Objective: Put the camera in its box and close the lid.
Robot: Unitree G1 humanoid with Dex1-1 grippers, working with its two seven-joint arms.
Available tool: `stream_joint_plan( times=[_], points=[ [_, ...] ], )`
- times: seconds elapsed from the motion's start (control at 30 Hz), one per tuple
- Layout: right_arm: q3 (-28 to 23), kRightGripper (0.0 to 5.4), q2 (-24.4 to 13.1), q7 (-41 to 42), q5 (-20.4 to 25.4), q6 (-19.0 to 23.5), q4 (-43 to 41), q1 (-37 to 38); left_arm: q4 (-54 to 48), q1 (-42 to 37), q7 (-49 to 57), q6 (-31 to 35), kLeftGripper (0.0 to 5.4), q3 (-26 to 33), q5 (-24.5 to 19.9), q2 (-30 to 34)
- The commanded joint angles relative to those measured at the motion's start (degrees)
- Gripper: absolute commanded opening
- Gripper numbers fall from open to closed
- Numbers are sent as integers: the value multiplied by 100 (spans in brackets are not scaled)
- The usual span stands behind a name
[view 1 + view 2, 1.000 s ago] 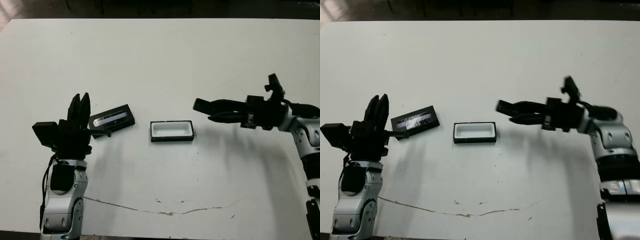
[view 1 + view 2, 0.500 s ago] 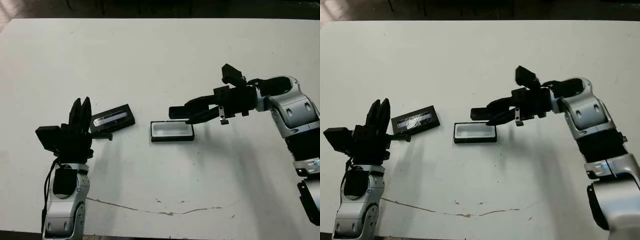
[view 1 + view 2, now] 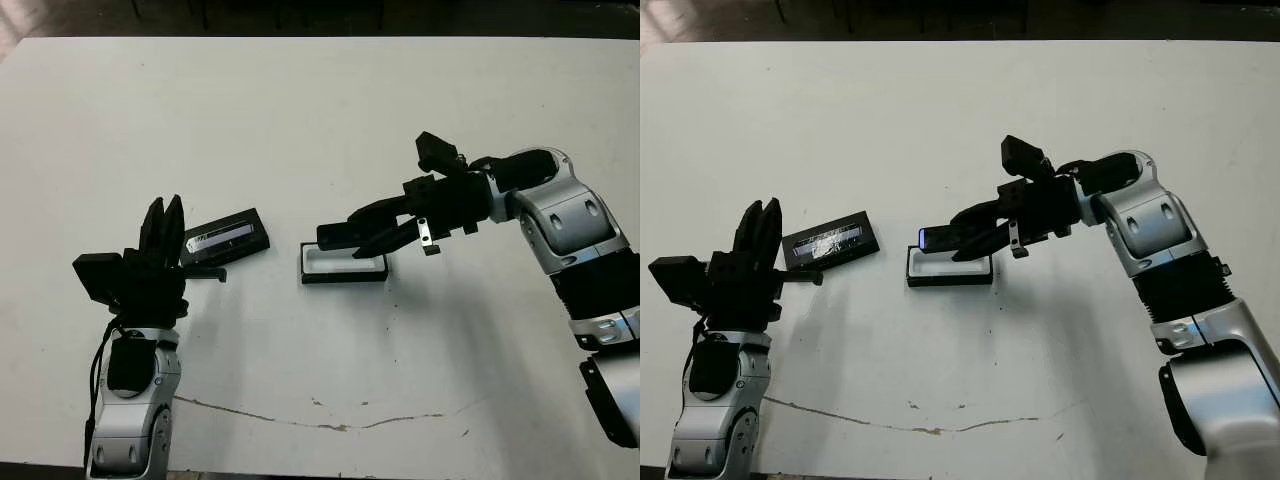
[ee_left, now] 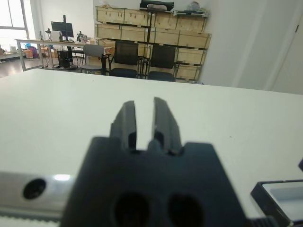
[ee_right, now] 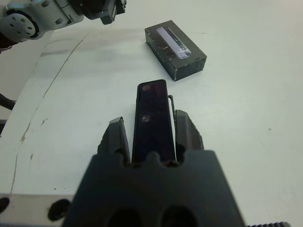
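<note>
My right gripper [image 3: 358, 233] is shut on the camera [image 3: 940, 238], a slim black bar that sticks out past the fingertips [image 5: 182, 118]. It hovers just over the box [image 3: 345, 278], a small black tray with white lining, near the table's middle. The lid [image 3: 226, 236], black with a silvery strip, lies flat to the left of the box and also shows in the right wrist view [image 5: 175, 48]. My left gripper [image 3: 160, 215] points forward, about level, just left of the lid, fingers [image 4: 127, 118] nearly together and holding nothing. The box corner [image 4: 279, 194] shows in the left wrist view.
A thin dark crack [image 3: 330, 425] runs across the white table near its front edge. The table's far edge [image 3: 320, 38] meets a dark floor. Shelves and chairs [image 4: 142, 52] stand beyond the table in the left wrist view.
My right arm has swung left with the camera, from the table's right side to over the box. The left arm has hardly moved.
</note>
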Motion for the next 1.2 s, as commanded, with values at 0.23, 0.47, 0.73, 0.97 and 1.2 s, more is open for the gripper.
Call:
stream_joint_plan(
  times=[0.23, 0.47, 0.73, 0.97, 1.2],
  points=[
    [237, 48, -20, -110, -320, 149, -275, 118, 11, 131, 37, 6, 0, 0, 6, -24],
    [262, 48, -9, -200, -449, 129, -224, 128, 31, 119, -4, -14, 0, 10, -27, -4],
    [252, 48, -1, -292, -601, 51, -82, 132, 52, 110, -16, -18, 0, 46, -46, 15],
    [221, 48, 49, -291, -616, -11, 167, 79, 8, 143, -15, 36, 0, 55, -56, 38],
    [221, 48, 132, -260, -612, -236, 390, 123, -9, 163, -2, 37, 0, 57, -23, 54]
  ],
)
